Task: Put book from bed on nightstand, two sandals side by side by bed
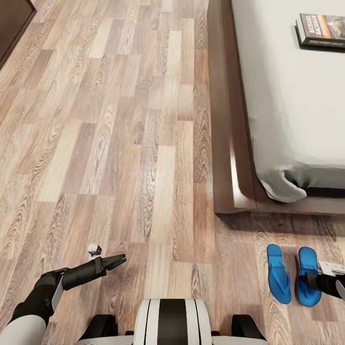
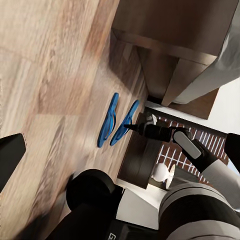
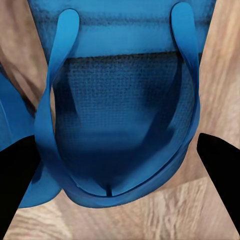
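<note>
Two bright blue sandals lie side by side on the wood floor just past the bed's corner: the left sandal and the right sandal. My right gripper hangs low over the right sandal, open, with one dark finger on each side of it. At the lower left my left gripper is open and empty above bare floor. The book lies on the grey mattress of the bed, at the far right.
The bed's dark wooden frame runs along the right side, with open plank floor to its left. Dark wood furniture stands at the far left corner. My own base is at the near edge.
</note>
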Tool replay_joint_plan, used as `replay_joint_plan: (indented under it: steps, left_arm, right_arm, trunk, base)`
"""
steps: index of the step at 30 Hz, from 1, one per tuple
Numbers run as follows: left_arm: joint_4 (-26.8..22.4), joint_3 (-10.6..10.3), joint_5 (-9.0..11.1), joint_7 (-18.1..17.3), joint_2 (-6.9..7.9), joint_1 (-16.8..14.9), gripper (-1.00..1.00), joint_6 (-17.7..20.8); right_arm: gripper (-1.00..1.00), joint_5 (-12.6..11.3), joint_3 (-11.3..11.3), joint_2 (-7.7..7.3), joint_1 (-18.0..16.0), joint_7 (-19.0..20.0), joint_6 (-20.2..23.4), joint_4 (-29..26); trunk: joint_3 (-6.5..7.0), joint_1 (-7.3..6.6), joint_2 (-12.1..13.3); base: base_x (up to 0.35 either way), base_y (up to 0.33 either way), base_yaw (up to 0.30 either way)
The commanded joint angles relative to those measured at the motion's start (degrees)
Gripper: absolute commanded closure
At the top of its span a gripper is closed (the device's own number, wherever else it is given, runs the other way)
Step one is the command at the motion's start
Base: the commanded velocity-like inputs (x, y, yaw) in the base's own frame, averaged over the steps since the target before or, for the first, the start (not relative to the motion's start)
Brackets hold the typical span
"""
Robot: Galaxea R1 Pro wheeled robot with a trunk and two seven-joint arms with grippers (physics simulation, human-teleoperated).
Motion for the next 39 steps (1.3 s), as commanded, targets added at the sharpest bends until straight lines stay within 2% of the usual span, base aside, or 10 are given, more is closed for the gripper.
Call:
replay_joint_plan:
  steps: [1, 8, 39]
  left_arm:
    - [0.0, 0.2, -0.4, -0.4, -0.04, 0.0, -1.00, 0.6]
    - [0.0, 0.2, -0.4, -0.4, -0.03, 0.0, -1.00, 0.6]
    - [0.0, 0.2, -0.4, -0.4, -0.02, 0.0, -1.00, 0.6]
  right_arm:
    - [1.00, 0.1, -0.2, 0.02, 0.0, 0.2, 0.3, 0.0]
    - [1.00, 0.1, -0.2, 0.04, 0.0, 0.2, 0.3, 0.0]
    - [1.00, 0.1, -0.2, 0.01, 0.0, 0.2, 0.3, 0.0]
  trunk:
    - [-0.26, 0.01, 0.0]
    - [-1.81, 0.20, -0.1]
    - [-1.81, 0.20, -0.1]
  base:
    - [0.000, 0.000, 0.000]
    - [0.000, 0.000, 0.000]
    - [0.034, 0.000, 0.000]
